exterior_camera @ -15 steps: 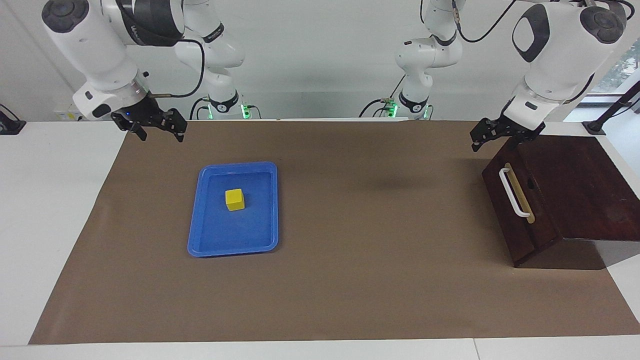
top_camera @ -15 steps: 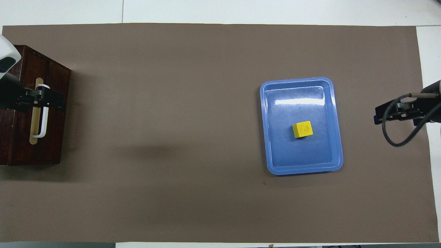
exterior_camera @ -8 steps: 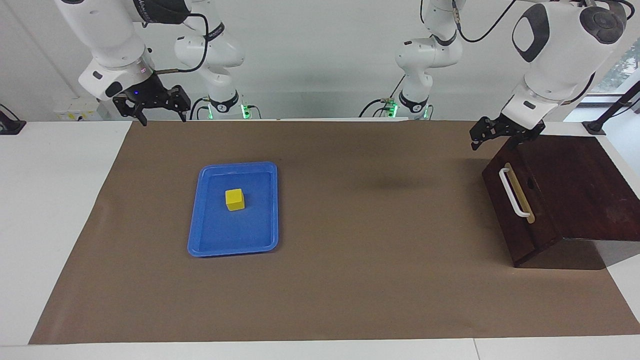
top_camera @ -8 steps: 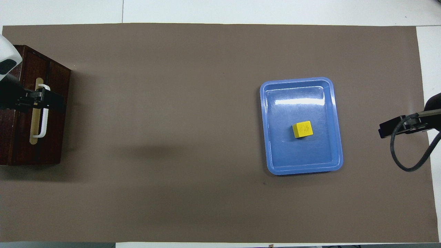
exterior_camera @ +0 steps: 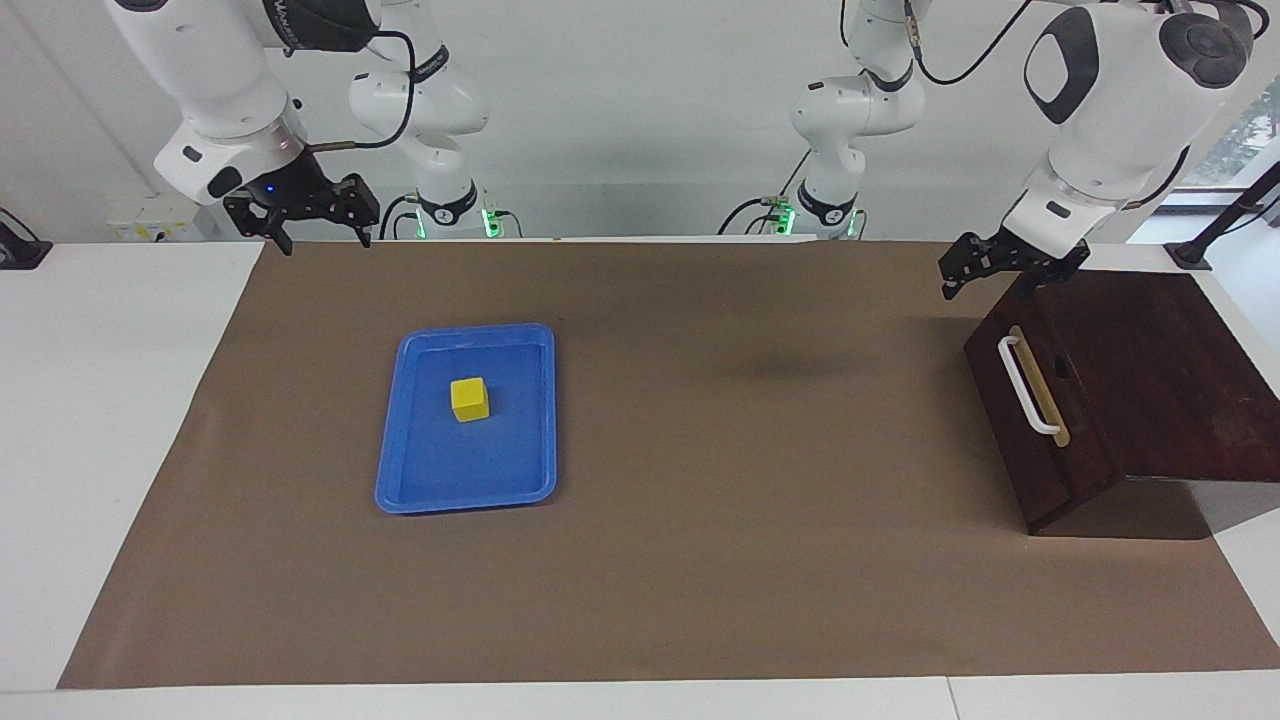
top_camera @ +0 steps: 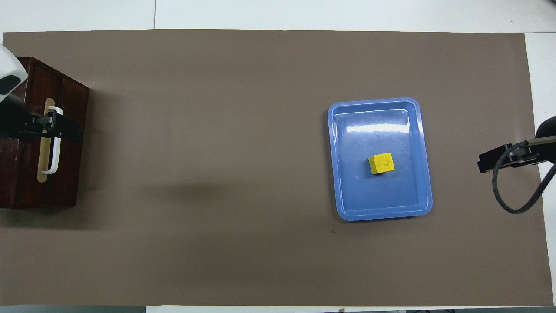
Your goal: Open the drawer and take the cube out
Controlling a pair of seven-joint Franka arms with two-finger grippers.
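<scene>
The drawer (exterior_camera: 1040, 440) is shut in the dark wooden box (exterior_camera: 1150, 370) at the left arm's end of the table, its white bar handle (exterior_camera: 1026, 388) facing the table's middle. It also shows in the overhead view (top_camera: 65, 182). The yellow cube (exterior_camera: 469, 399) sits in the blue tray (exterior_camera: 420, 490), toward the right arm's end; it also shows in the overhead view (top_camera: 382, 163). My left gripper (exterior_camera: 987, 284) hangs open and empty over the box's top front corner, above the handle's end in the overhead view (top_camera: 61, 127). My right gripper (exterior_camera: 322, 236) is open, empty and raised over the mat's edge.
A brown mat (exterior_camera: 700, 560) covers most of the white table (exterior_camera: 100, 400). The blue tray also shows in the overhead view (top_camera: 347, 191). The right gripper (top_camera: 488, 160) and its looping cable (top_camera: 504, 204) hang over the mat's end beside the tray.
My right gripper has risen and drawn back toward its base, away from the tray. The left gripper has barely shifted. Cube, tray and drawer have not moved.
</scene>
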